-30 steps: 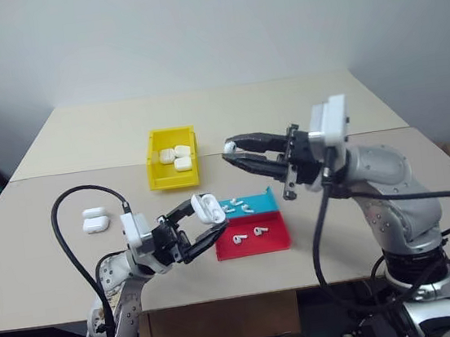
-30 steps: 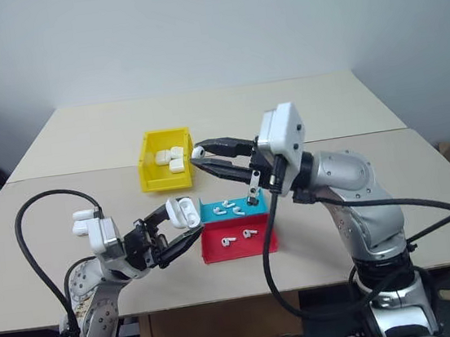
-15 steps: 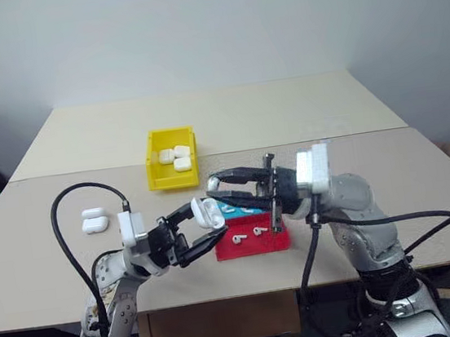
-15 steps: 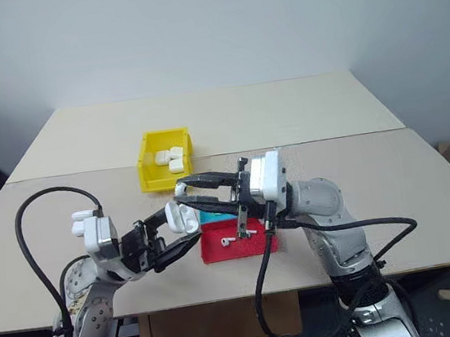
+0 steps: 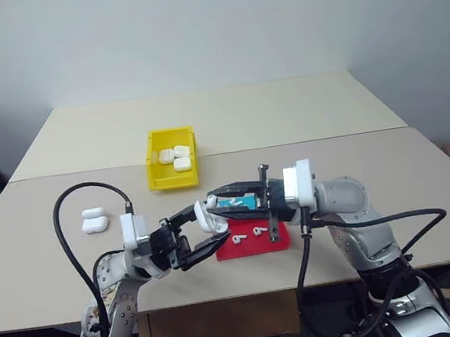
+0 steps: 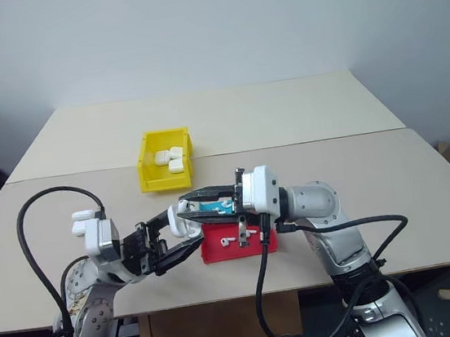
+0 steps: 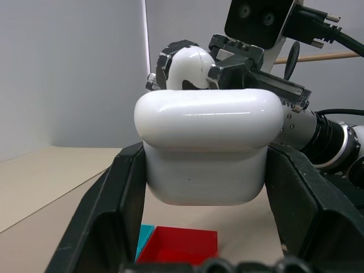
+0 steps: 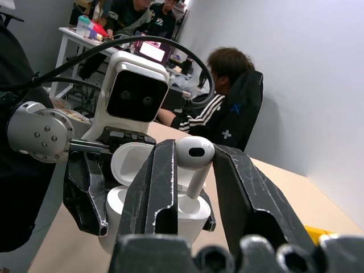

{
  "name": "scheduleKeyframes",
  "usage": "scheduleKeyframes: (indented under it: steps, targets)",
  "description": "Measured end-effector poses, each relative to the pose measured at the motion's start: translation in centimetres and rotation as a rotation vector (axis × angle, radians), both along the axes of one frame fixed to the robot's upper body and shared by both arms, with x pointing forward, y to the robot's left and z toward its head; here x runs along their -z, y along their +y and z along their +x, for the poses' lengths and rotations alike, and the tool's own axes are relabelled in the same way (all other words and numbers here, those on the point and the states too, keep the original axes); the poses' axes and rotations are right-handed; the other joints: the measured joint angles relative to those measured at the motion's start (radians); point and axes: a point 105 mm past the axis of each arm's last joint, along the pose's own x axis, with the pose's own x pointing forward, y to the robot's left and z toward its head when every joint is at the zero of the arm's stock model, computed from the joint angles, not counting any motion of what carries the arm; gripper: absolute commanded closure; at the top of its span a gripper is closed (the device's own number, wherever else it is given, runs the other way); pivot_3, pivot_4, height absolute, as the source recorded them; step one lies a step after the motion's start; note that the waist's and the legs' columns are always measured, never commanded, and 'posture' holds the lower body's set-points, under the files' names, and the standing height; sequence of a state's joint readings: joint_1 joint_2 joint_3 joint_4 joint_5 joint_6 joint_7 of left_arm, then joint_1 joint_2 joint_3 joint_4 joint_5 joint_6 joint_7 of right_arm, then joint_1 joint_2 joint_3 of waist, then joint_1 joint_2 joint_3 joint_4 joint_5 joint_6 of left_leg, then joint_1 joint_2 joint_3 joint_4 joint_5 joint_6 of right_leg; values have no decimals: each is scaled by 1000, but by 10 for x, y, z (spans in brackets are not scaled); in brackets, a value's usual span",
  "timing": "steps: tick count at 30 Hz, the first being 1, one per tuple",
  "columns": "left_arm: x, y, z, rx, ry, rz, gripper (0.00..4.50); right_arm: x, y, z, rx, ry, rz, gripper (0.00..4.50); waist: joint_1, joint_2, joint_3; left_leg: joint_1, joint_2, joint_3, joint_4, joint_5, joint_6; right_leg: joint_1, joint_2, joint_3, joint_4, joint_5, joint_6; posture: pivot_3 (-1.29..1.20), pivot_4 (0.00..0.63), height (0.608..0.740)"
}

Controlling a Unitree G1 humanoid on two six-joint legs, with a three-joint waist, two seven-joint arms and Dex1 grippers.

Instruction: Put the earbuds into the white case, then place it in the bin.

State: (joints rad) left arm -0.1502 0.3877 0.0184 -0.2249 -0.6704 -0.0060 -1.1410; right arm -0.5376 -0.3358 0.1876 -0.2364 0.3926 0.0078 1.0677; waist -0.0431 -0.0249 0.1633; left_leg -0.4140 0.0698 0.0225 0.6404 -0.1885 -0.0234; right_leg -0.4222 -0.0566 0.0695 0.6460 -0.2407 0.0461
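Left gripper (image 7: 199, 187): clamped on the open white case (image 7: 207, 151).
Right gripper (image 8: 193, 170): pinches an earbud (image 8: 194, 156), stem just above the case.
Head views: yellow bin (image 5: 172, 168) holds three cases.

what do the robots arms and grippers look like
Both arms are silver-grey metal with rounded joint housings and small dark screw heads. Thick black cables loop loosely from each wrist. The left gripper and right gripper each have two black fingers, and each wrist carries a white boxy camera block.
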Motion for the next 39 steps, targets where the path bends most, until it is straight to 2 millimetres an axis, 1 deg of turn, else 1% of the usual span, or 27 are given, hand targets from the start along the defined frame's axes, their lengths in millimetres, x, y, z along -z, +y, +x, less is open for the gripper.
scheduleKeyframes:
  steps: [5,23,26,28,39]
  targets:
    - [0,-1,-2,8,-2,3,1708,5,1,3,9,4,-19,3434,1,0,0,0,0,0,0,0,0,0,0,0,0,0,0,0,150,740]
    - [5,-1,-1,-7,14,19,1708,12,1,4,-10,0,-65,3434,1,0,0,0,0,0,0,0,0,0,0,0,0,0,0,0,150,740]
    - [5,-1,-2,-1,10,16,1708,12,0,4,-19,-2,-81,2826,1,0,0,0,0,0,0,0,0,0,0,0,0,0,0,0,150,740]
    - [6,-1,-1,0,11,22,1708,12,-1,5,-8,-5,-85,2230,1,0,0,0,0,0,0,0,0,0,0,0,0,0,0,0,150,740]
    - [8,-2,1,-2,9,43,1708,14,-4,6,-3,-7,-111,2230,1,0,0,0,0,0,0,0,0,0,0,0,0,0,0,0,150,740]
